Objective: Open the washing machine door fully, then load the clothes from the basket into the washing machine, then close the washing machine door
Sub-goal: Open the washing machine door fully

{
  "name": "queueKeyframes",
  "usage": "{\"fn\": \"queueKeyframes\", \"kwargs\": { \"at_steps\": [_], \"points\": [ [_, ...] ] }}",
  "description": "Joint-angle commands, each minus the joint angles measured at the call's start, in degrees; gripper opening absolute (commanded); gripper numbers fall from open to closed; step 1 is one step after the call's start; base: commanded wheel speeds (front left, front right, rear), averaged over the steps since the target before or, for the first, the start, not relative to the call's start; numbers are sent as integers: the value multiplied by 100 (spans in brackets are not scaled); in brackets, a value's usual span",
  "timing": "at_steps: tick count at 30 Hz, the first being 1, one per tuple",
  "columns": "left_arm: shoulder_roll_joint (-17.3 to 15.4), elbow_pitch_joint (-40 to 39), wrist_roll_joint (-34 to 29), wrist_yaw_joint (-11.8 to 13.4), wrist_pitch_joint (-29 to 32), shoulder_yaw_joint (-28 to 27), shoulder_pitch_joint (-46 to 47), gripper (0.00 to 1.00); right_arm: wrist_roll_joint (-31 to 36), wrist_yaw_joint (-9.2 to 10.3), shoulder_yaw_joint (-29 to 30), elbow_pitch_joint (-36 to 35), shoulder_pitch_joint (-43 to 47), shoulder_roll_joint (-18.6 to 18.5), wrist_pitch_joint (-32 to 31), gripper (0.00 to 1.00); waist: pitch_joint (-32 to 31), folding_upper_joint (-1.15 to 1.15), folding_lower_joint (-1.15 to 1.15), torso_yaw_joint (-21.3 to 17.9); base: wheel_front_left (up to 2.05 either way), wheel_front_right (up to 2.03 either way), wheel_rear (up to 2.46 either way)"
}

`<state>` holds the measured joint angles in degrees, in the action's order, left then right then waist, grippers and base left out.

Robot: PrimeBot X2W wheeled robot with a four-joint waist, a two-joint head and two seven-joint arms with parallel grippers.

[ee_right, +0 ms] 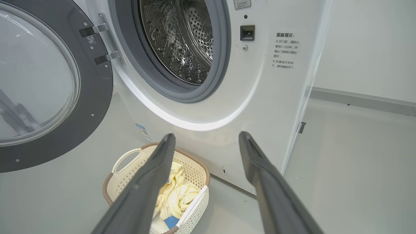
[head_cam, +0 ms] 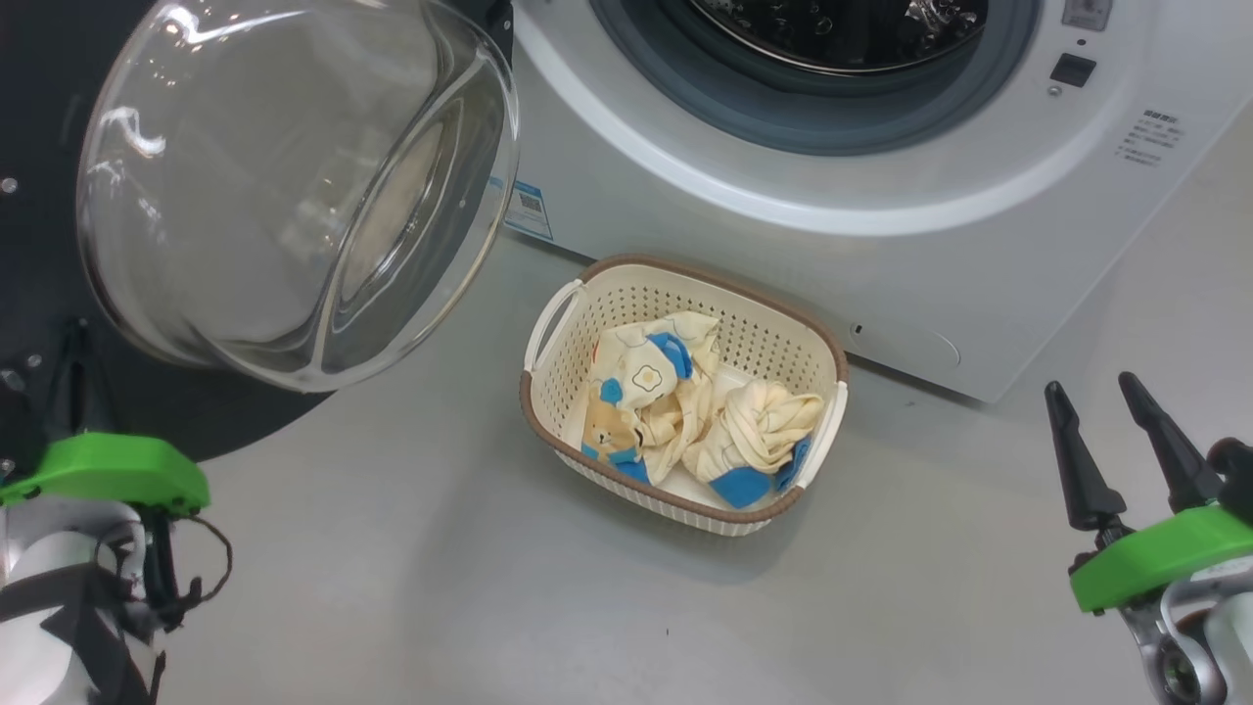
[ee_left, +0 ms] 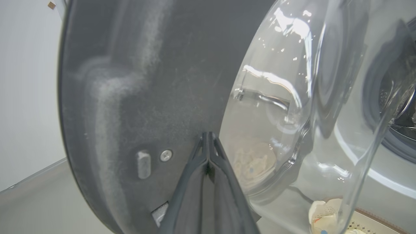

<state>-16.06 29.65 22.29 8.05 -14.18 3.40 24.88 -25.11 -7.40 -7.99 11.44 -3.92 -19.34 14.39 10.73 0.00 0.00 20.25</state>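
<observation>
The floor (head_cam: 392,548) is pale grey and smooth, and a plain white wall stands behind.

The washing machine (head_cam: 744,255) is straight ahead of the right fingers. Its round hole is wide open and you can see the shiny drum with little holes. The washing machine door (ee_right: 94,97) is swung out, far to the left of the right fingers. So the first job, opening the door, looks done or very nearly done.

The basket (head_cam: 754,333) sits on the floor just in front of the machine, ahead of and below the right fingers, a little to their left. The clothes (head_cam: 685,411) are both in it, bunched up in a soft heap. None are in the part of the drum that shows. So the loading has not begun, and shutting the door comes after that.

The right gripper (ee_right: 206,138) has its fingers spread wide apart and holds nothing. The left gripper (ee_left: 208,136) has its fingers pressed together, with nothing between them. Their tips are right up at the dark ring of the door, beside the big glass bulge.

I cannot tell if those tips touch the door. In the head view the left fingers are hard to pick out against the black ring. The top of the machine is cut off, and the deep part of the drum is hidden.
</observation>
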Motion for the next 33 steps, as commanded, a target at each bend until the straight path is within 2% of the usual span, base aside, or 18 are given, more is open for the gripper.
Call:
{"fn": "queueKeyframes", "kwargs": {
  "at_steps": [1,24,33],
  "points": [
    [-352,7,7,-12,-73,-352,384,0,36,-9,-52,-190,-211,-189,61,100,49,0,0,3,0,0,0],
    [-554,1099,-515,-375,-81,-1395,1435,0,80,-9,-6,-271,-503,-474,61,100,644,0,0,-110,0,0,0],
    [-629,1423,-762,-523,-82,-1769,1659,0,88,-9,-52,-265,-626,-491,61,100,699,0,0,-183,0,0,0]
  ]
}}
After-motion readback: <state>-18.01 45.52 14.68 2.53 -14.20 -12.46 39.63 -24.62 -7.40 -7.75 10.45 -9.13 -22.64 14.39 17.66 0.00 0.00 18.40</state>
